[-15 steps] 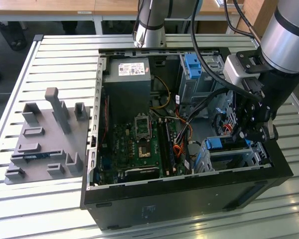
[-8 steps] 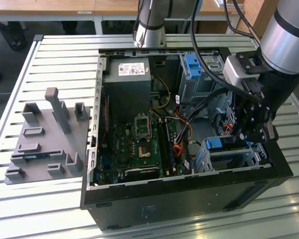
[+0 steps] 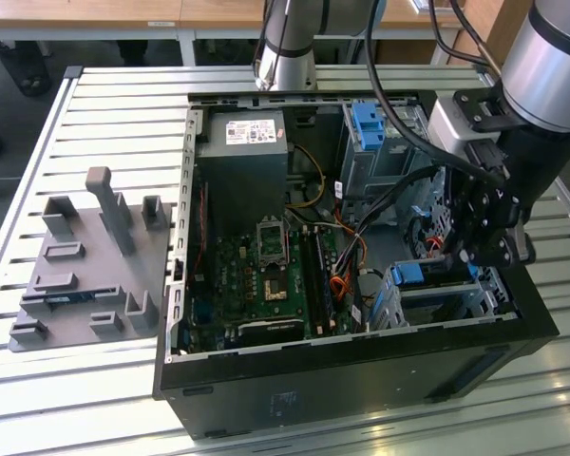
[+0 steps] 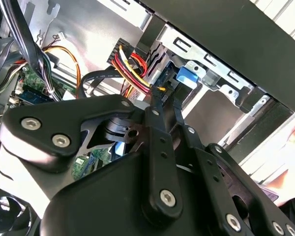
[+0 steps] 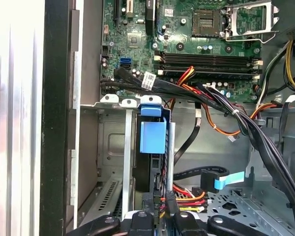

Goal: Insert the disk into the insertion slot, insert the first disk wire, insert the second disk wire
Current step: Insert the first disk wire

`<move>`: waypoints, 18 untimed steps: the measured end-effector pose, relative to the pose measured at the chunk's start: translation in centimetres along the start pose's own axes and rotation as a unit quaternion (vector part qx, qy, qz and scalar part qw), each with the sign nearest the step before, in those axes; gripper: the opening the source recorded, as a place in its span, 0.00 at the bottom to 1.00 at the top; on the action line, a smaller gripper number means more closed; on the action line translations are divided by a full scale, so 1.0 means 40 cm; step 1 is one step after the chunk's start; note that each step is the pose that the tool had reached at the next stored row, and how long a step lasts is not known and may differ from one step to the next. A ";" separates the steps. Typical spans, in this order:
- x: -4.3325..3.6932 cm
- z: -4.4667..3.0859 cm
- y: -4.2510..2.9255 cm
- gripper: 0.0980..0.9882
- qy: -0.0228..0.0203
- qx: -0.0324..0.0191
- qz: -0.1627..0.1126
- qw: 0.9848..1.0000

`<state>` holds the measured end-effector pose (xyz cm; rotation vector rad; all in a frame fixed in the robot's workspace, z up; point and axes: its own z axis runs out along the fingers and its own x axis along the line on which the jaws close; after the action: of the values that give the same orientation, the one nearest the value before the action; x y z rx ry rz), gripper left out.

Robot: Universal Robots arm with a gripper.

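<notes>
The disk (image 5: 152,137), in its bright blue carrier, sits inside the insertion slot (image 5: 110,147), the low grey cage at the case's near corner on the exterior view's right (image 3: 456,304). Its blue edge (image 3: 420,274) shows above the cage. My gripper (image 5: 162,200) is down at the disk's end, part open around the connector of a red, yellow and black disk wire (image 5: 189,196). In the second wrist view the fingertips (image 4: 160,98) stand a little apart at that wire's end beside the blue carrier (image 4: 187,76). A flat black wire with a light blue connector (image 5: 226,181) lies loose on the case floor nearby.
The open computer case (image 3: 342,380) lies on a slatted table (image 3: 123,114). The motherboard (image 3: 266,275), power supply (image 3: 242,161) and a taller cage with a blue latch (image 3: 366,123) crowd the inside. Cable bundles (image 5: 246,123) hang beside the gripper. A grey fixture plate (image 3: 85,266) rests at the exterior view's left.
</notes>
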<state>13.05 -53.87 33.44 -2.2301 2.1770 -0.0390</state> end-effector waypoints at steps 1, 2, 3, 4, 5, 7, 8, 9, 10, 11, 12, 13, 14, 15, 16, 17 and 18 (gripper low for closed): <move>0.000 -0.003 0.000 0.16 0.000 0.000 0.000 1.000; 0.000 -0.005 0.000 0.16 0.000 0.000 0.000 1.000; 0.000 -0.007 0.000 0.16 0.000 0.000 0.000 1.000; 0.000 -0.007 0.000 0.14 0.000 0.000 0.000 1.000; 0.000 -0.008 0.000 0.07 0.000 0.000 0.000 1.000; 0.000 -0.010 -0.001 0.01 0.000 0.000 0.000 1.000; 0.000 -0.010 -0.001 0.01 0.000 0.000 0.000 1.000; 0.000 -0.011 -0.001 0.01 0.000 0.000 0.000 1.000; 0.000 -0.012 -0.001 0.01 0.000 0.000 0.000 1.000; 0.000 -0.013 -0.001 0.01 0.000 0.000 0.000 1.000; 0.000 -0.013 -0.001 0.01 0.000 0.000 0.000 1.000; 0.000 -0.013 -0.001 0.01 0.000 0.000 0.000 1.000; 0.000 -0.014 -0.001 0.01 0.000 0.000 0.000 1.000; 0.000 -0.014 -0.001 0.01 0.000 0.000 0.000 1.000; 0.000 -0.015 -0.001 0.01 0.000 0.000 0.000 1.000; 0.000 -0.015 -0.001 0.01 0.000 0.000 0.000 1.000; 0.000 -0.016 -0.001 0.01 0.000 0.000 0.000 1.000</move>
<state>13.06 -53.87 34.07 -2.2305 2.1773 -0.0390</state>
